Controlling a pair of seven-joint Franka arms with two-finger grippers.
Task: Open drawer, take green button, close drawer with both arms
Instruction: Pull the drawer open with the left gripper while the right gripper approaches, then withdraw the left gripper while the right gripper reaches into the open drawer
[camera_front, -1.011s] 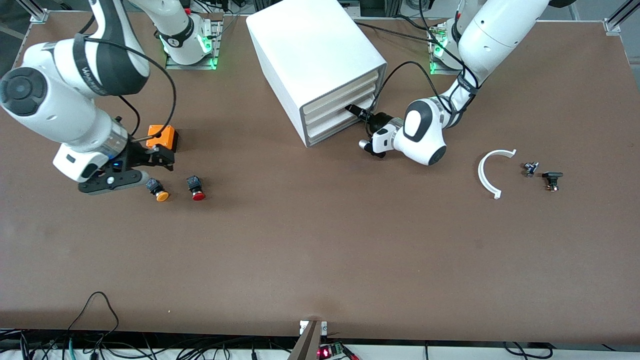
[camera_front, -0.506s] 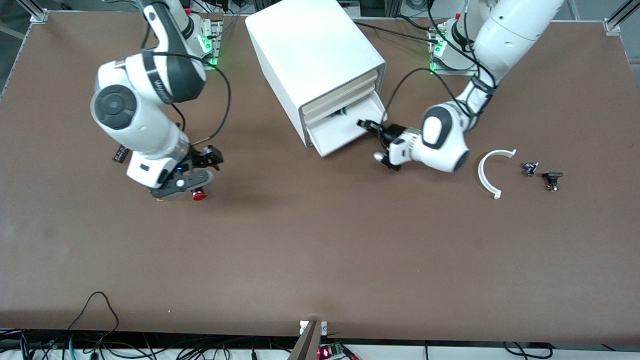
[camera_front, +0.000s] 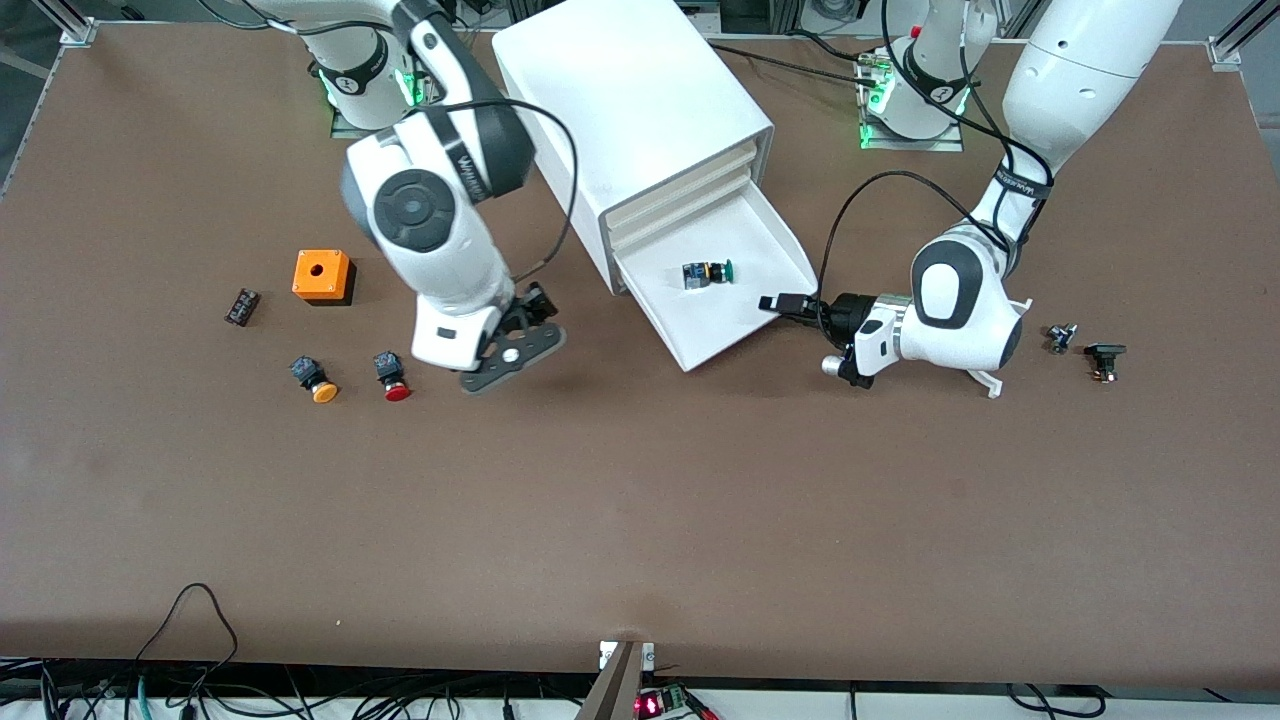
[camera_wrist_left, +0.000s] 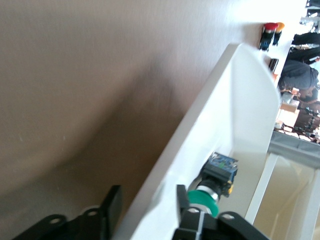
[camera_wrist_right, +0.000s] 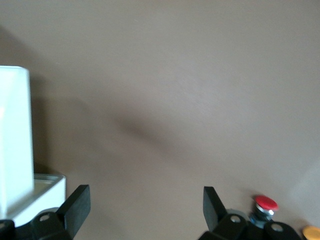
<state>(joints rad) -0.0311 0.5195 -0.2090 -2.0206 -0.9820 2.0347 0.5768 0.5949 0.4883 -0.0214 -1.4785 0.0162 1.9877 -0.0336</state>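
Note:
The lowest drawer (camera_front: 725, 320) of the white cabinet (camera_front: 630, 100) stands pulled far out. The green-capped button (camera_front: 708, 272) lies in it on its side, near the cabinet. My left gripper (camera_front: 770, 301) is at the drawer's front edge, half open around its front wall. In the left wrist view the gripper (camera_wrist_left: 147, 200) straddles that wall (camera_wrist_left: 200, 135), one finger outside, one inside beside the button (camera_wrist_left: 205, 199). My right gripper (camera_front: 535, 308) hangs open and empty over the table between the red-capped button (camera_front: 390, 375) and the drawer. It is also open in the right wrist view (camera_wrist_right: 145, 205).
An orange box (camera_front: 322, 275), a small black part (camera_front: 242, 306) and an orange-capped button (camera_front: 315, 380) lie toward the right arm's end. A white arc (camera_front: 990, 378) and two small parts (camera_front: 1060, 337) (camera_front: 1103, 358) lie toward the left arm's end. The red-capped button (camera_wrist_right: 265, 204) shows in the right wrist view.
The left gripper has drawn the lowest drawer out from shut to far open, baring the green button. The right arm has swung from over the loose buttons toward the cabinet.

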